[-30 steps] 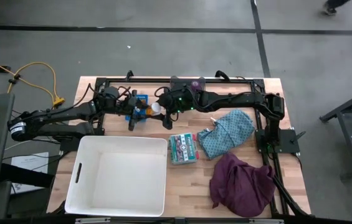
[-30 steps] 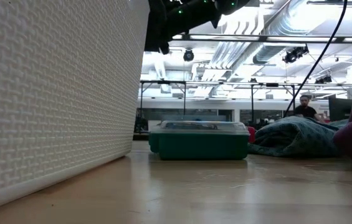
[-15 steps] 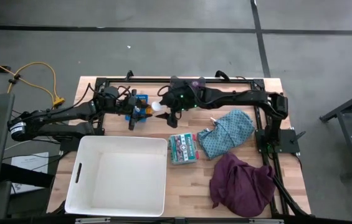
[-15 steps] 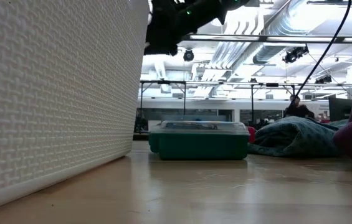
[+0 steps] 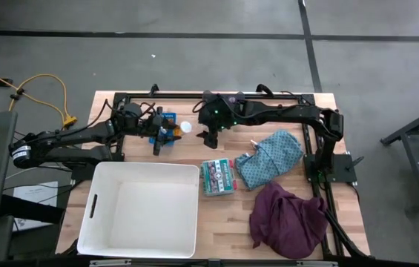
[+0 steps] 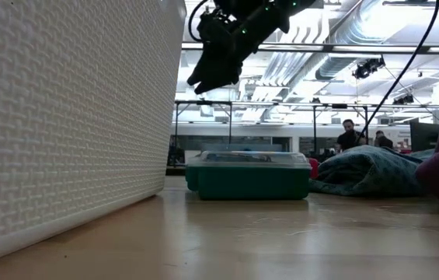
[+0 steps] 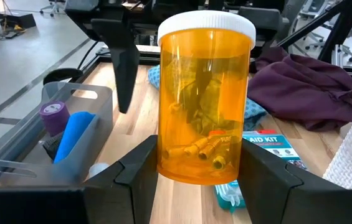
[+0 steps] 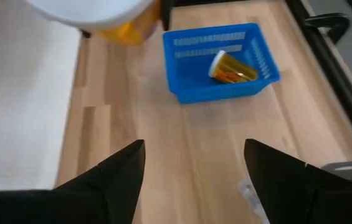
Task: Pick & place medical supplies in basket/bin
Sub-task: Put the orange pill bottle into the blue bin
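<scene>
Right gripper moves right, wide and empty; left gripper holds an orange plastic bottle. Cloths still wait.

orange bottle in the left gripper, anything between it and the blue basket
Nothing visible. The white-capped orange plastic bottle, clamped in the left gripper, is separated from the blue plastic mesh basket only by bare wooden table. The open right gripper hovers on the bottle's other side.

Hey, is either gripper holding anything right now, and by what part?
The left gripper holds an orange bottle with a white cap upright, its fingers clamping the lower body. The right gripper is open and holds nothing.
</scene>
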Robot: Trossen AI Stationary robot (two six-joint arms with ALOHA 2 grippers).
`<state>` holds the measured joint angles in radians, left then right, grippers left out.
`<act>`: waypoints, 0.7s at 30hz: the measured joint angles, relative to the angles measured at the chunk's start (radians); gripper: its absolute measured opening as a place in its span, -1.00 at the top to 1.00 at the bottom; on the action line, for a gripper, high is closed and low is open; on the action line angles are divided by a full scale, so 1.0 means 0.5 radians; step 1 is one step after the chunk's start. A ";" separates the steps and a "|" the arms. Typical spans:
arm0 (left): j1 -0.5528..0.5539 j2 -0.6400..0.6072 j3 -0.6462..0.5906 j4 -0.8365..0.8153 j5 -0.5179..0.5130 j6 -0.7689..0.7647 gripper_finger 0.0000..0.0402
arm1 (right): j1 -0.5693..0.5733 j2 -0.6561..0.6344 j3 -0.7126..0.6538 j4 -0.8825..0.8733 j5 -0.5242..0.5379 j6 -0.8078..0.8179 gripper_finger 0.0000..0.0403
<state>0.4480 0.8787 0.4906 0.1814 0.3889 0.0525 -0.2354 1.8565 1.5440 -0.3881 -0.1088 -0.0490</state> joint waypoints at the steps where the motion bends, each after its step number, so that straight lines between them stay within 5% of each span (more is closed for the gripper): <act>1: 0.000 0.000 0.000 0.000 0.000 0.000 0.12 | 0.001 0.000 0.000 0.004 0.022 -0.001 -0.30; 21: 0.001 0.000 0.000 0.000 -0.042 0.001 0.12 | 0.013 0.000 0.000 0.008 0.056 0.000 -0.30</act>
<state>0.4485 0.8787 0.4907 0.1814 0.3680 0.0532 -0.2291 1.8565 1.5440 -0.3838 -0.0807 -0.0490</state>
